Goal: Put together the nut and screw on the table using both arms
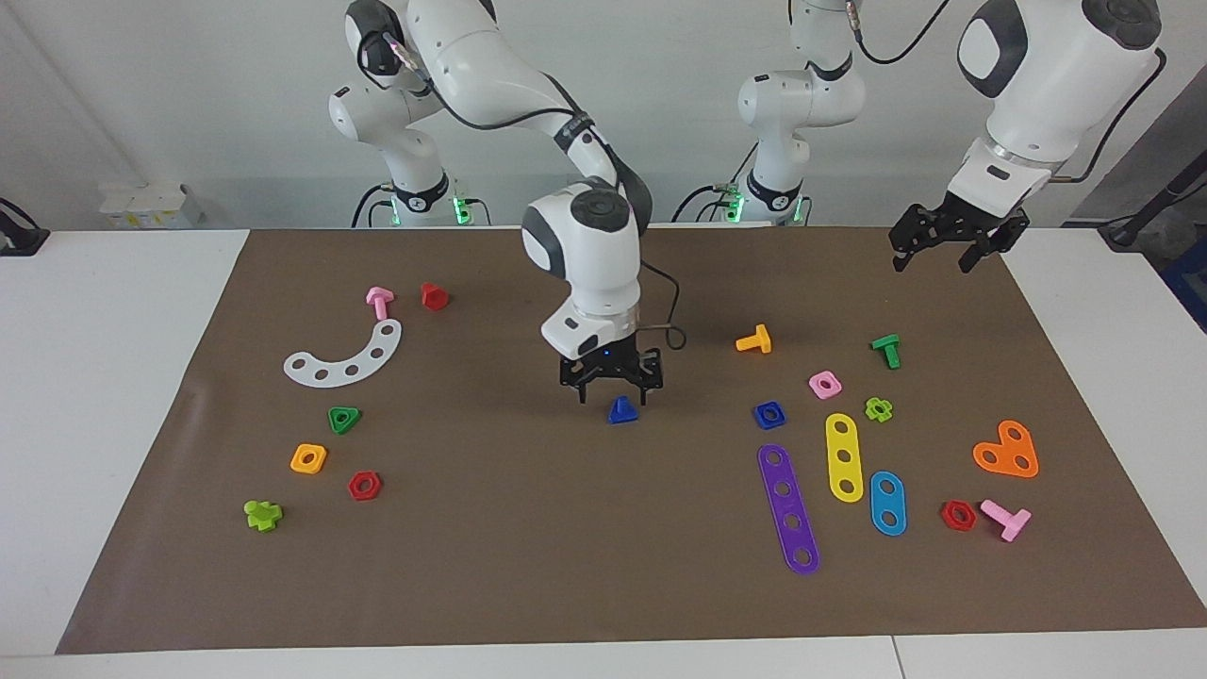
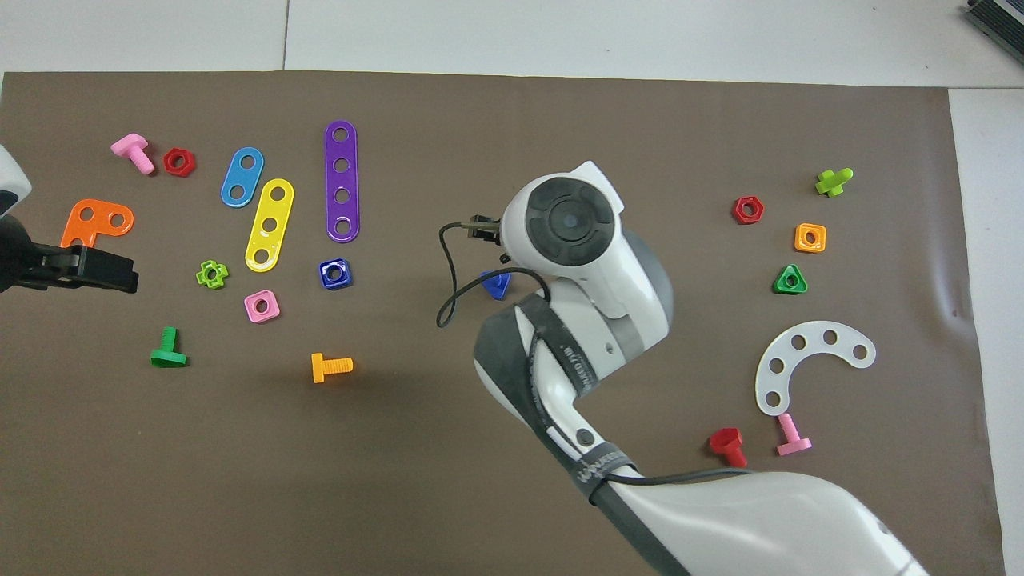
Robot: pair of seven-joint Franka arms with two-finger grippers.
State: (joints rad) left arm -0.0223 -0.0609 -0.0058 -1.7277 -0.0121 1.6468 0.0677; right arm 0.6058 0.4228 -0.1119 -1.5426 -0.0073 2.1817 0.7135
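Purple strip (image 1: 788,509) is seen at 5 o'clock of screw (image 1: 620,411), which lies just under spread-fingered right gripper (image 1: 609,385); nut (image 1: 769,415) at 3 o'clock; left gripper (image 1: 950,247) is parked, fingers apart.

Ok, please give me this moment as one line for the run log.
right gripper: open, just above screw on mat | left gripper: open, waiting, raised | nut: on mat, untouched

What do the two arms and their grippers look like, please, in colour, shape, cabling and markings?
Both arms are glossy white with rounded segments and dark grey joint caps. The right arm has a black cable strapped along it with dark bands, one carrying white lettering, looping near the wrist. The right gripper and left gripper are black, angular linkages with two jaws. Green lights glow at the bases.
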